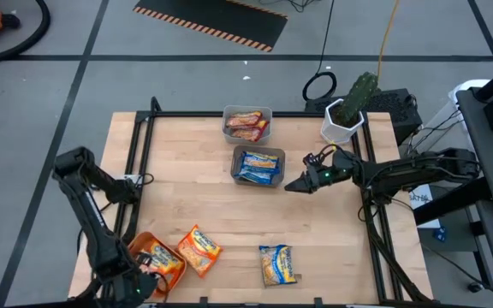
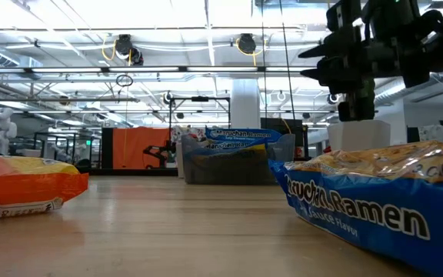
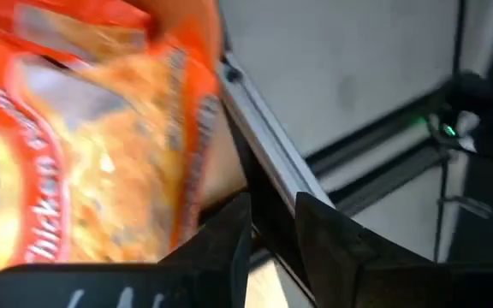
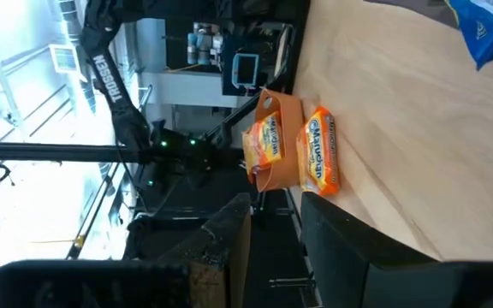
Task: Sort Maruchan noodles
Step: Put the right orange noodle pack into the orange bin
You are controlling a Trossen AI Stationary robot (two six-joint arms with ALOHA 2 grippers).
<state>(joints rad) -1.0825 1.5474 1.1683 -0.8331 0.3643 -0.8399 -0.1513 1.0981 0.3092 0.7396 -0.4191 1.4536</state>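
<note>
An orange tray at the table's near left corner holds two orange-yellow noodle packets. A third orange-yellow packet lies flat on the table beside the tray, and a blue-and-silver packet lies flat near the near edge. A grey bin holds blue packets. A clear bin behind it holds reddish packets. My left gripper is slightly open and hovers at the tray's near left side, the tray's packets close before it. My right gripper is partly open, raised right of the grey bin, empty.
A white pot with a cactus stands at the far right corner. A dark metal frame runs along the table's edges. Bare wood lies between the bins and the near packets. Cables and equipment sit off the right side.
</note>
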